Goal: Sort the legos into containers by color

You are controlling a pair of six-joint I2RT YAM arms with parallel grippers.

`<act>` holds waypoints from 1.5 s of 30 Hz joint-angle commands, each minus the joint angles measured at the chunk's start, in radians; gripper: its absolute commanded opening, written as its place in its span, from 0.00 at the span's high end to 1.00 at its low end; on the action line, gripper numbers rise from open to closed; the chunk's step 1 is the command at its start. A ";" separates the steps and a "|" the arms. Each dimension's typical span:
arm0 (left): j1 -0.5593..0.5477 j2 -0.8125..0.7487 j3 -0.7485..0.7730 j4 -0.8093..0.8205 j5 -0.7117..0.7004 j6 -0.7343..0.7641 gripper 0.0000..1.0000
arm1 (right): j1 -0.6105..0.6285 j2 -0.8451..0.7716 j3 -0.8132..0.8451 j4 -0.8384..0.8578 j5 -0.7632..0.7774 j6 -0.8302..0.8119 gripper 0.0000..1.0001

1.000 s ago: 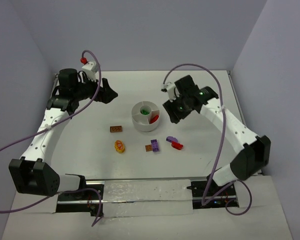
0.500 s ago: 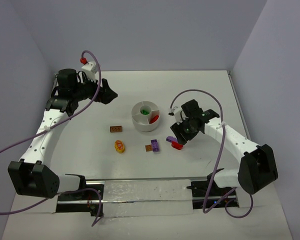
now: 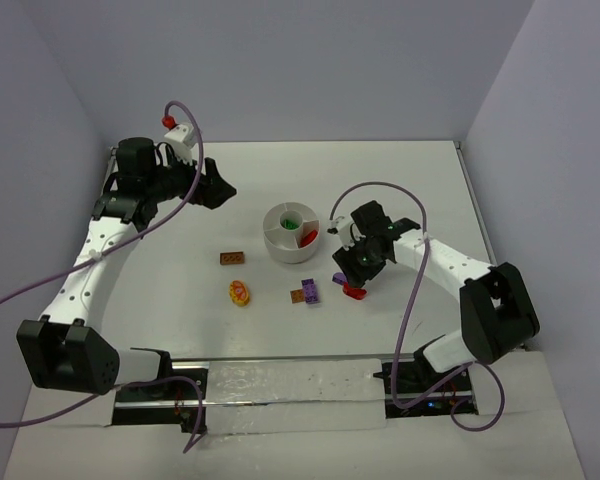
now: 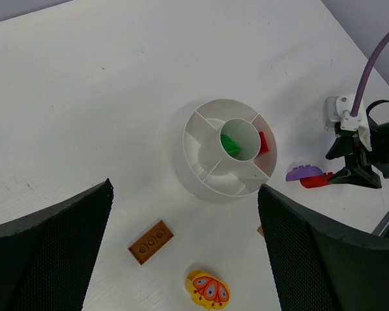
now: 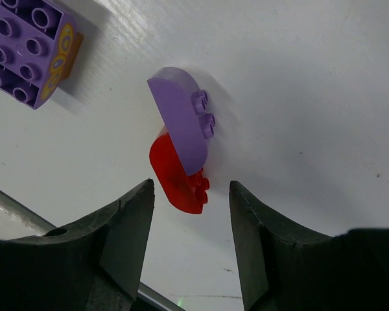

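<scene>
The white round dish (image 3: pixel 278 243) (image 4: pixel 189 159) holds a green lego (image 3: pixel 292 224) (image 4: pixel 230 144) in its centre well and a red lego (image 3: pixel 308 238) (image 4: pixel 264 142) in a right wedge. To its right front, a curved purple lego (image 3: pixel 342 278) (image 5: pixel 181 120) lies overlapping a curved red lego (image 3: pixel 354 291) (image 5: pixel 175 175). My right gripper (image 3: pixel 358 272) (image 5: pixel 191 194) is low over them and open, with its fingers either side of the red one's end and not touching it. My left gripper (image 3: pixel 220 188) (image 4: pixel 185 191) hangs wide open and empty, high up left of the dish.
A brown-orange brick (image 3: pixel 233 258) (image 4: pixel 151 241) and a round yellow-and-red piece (image 3: pixel 240 292) (image 4: pixel 207 289) lie left front of the dish. A square purple brick (image 3: pixel 309 291) (image 5: pixel 29 48) sits against a small brown-orange one (image 3: pixel 298 295). Walls close the table's left, back and right.
My right arm has swung from beside the dish down and forward to the purple and red pair, and its jaws have narrowed a little. The left arm has not moved.
</scene>
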 commanded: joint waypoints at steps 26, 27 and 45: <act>0.006 0.055 0.018 0.035 0.039 0.015 0.01 | 0.056 0.083 -0.044 -0.009 0.000 -0.123 0.88; 0.006 0.054 0.012 0.036 0.045 0.008 0.01 | 0.055 0.072 -0.047 -0.013 -0.006 -0.132 0.93; -0.248 0.046 0.019 -0.124 0.104 -0.127 0.15 | 0.149 -0.273 0.165 -0.188 0.048 -0.334 1.00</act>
